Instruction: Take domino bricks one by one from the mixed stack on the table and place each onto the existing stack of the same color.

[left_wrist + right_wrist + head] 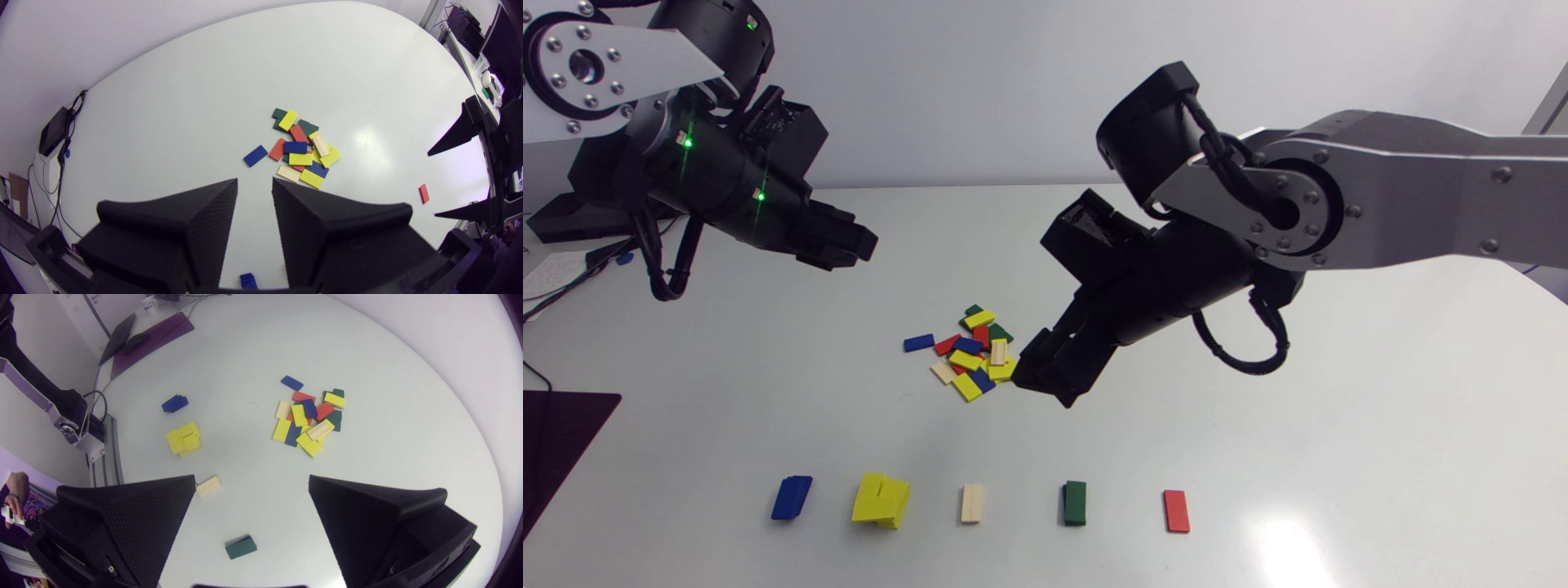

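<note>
The right end effector hangs just beside the mixed pile of domino bricks, on the pile's right side. Its fingers are spread wide with nothing between them, which reads as a pose made ready to come down on one brick. The left end effector is held high and well back from the pile. Its fingers are a little apart and also empty, probably to leave the other arm room.

The pile sits near the middle of the table, with the bricks lying flat and overlapping in all five colours. A cream brick rests on top of yellow ones at the side nearest the right fingers. Being uppermost and uncovered, it looks the easiest to lift without dragging its neighbours. A loose blue brick lies just apart on the far side.

Along the table's near edge the sorted stacks stand in a row, well apart from one another: blue stack, yellow stack, cream stack, green stack and red stack. That spacing would give open fingers room to release a brick without knocking the next stack. The yellow stack is uneven, its bricks offset, so another placed there would need care.
</note>
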